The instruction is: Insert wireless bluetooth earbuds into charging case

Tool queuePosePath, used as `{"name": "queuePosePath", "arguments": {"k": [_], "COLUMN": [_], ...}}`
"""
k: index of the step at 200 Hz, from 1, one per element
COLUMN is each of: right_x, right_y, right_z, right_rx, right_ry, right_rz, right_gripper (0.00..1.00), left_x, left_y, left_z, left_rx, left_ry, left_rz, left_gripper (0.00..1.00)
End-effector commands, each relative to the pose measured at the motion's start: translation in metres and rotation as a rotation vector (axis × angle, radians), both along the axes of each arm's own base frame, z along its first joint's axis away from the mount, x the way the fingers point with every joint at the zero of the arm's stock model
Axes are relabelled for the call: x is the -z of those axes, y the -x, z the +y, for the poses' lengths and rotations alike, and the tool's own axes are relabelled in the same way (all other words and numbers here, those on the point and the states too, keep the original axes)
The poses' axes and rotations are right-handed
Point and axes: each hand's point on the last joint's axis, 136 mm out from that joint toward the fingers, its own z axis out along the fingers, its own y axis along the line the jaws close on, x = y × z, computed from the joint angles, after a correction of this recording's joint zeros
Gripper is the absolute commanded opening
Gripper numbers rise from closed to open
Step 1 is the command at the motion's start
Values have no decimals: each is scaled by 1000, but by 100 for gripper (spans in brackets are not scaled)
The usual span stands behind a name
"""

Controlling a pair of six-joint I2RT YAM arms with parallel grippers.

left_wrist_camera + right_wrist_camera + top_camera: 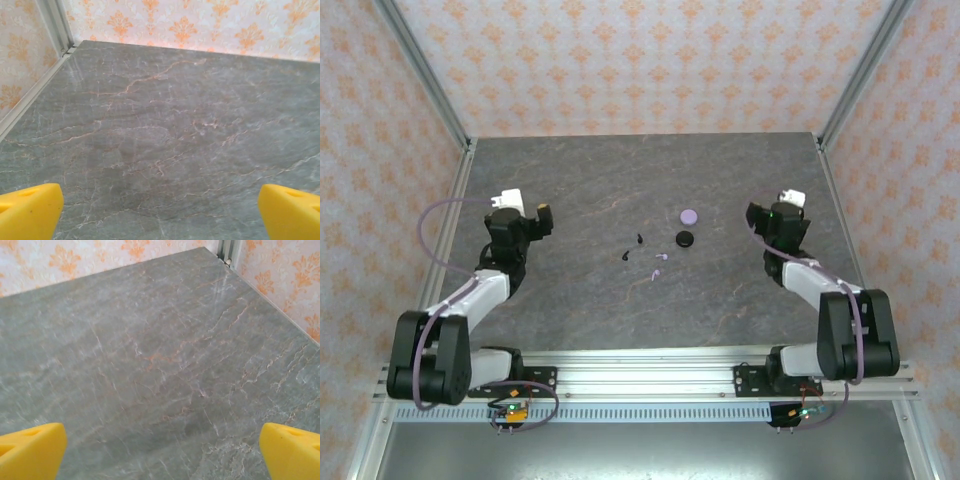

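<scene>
In the top view two round charging cases lie right of the table's centre: a lilac case [689,215] and a black case [685,238] just in front of it. Two black earbuds [639,238] [625,254] lie to their left. Two pale lilac earbuds [662,257] [655,273] lie in front of the black case. My left gripper [538,212] [160,215] hovers far to the left, open, its yellow fingertips [30,210] wide apart over bare table. On the right, my right gripper [760,212] [162,452] is likewise open and empty, its fingertips [30,450] spread.
The grey marble table [620,180] is enclosed by patterned walls with metal corner posts [425,75] [865,70]. An aluminium rail [640,375] with both arm bases runs along the near edge. Both wrist views look over bare marble toward the back corners.
</scene>
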Motion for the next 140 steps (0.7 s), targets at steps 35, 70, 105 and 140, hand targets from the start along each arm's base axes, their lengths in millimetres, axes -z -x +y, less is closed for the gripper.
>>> {"name": "queuePosePath", "arguments": {"k": [35,70,105,140], "right_x": [22,28,38,49], "right_y": [26,25,29,31], "right_z": [23,74,117,153], "right_rx": [27,-137,-254,-356], "right_ry": [-261,-399,-389,-365], "right_rz": [340,478,577,638], "right_gripper": [99,99,100,89], "left_x": [-15,-10,1,7], "left_y": [11,16,28,37], "left_z": [-32,-71,-107,-123], "left_rx": [68,169,259,296], "left_ry": [245,348,341,346], "left_rz": [207,325,463,522], "left_gripper": [100,100,100,100]}}
